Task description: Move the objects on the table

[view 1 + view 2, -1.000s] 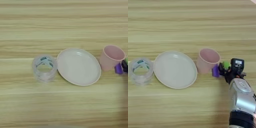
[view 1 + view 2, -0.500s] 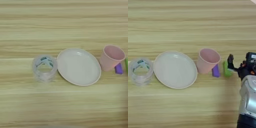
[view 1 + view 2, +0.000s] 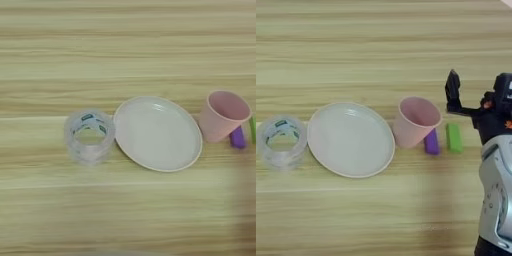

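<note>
On your tabletop point(image 3: 125, 45), from the left: tape roll point(image 3: 89, 136), just beside it the pale plate point(image 3: 157, 133), then a pink cup point(image 3: 415, 121), a purple block point(image 3: 431, 142) touching it, and the green block point(image 3: 454, 137). Your gripper point(image 3: 476, 102) hangs above it, jaws open and empty.

The wooden surface point(image 3: 125, 45) carries, left to right, a tape roll point(image 3: 89, 136), a plate point(image 3: 157, 133), a pink cup point(image 3: 415, 121), a purple block point(image 3: 431, 142) and a green block point(image 3: 454, 137).
</note>
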Controlling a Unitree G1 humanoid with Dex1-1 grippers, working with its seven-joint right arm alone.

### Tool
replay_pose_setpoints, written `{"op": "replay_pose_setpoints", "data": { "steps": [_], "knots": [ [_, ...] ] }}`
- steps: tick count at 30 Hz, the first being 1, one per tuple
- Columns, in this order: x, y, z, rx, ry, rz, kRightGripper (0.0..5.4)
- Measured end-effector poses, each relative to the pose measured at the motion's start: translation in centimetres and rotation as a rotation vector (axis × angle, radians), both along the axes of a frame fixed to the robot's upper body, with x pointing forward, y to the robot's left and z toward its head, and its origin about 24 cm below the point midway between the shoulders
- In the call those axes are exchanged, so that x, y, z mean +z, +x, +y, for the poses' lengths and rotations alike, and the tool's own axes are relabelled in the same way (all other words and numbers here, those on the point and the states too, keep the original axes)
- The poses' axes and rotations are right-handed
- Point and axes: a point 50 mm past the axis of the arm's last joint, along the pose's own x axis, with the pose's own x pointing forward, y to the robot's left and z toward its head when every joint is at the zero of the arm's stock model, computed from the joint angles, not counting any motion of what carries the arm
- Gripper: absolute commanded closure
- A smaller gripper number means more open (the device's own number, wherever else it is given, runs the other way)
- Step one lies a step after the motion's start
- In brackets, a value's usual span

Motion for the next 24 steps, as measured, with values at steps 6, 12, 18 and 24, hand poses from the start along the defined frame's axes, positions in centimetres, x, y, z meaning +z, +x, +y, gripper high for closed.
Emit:
{"op": "replay_pose_setpoints", "data": {
  "steps": [6, 12, 18, 24],
  "knots": [
    [1.2, -0.2, 3.3, 0.146, -0.017, -0.035, 0.03],
    [0.5, 0.4, 6.5, 0.277, 0.006, -0.007, 0.03],
    [0.2, 0.4, 10.9, 0.464, -0.008, 0.002, 0.03],
    [-1.5, 0.8, 13.0, 0.541, 0.006, 0.072, 0.03]
  ]
}}
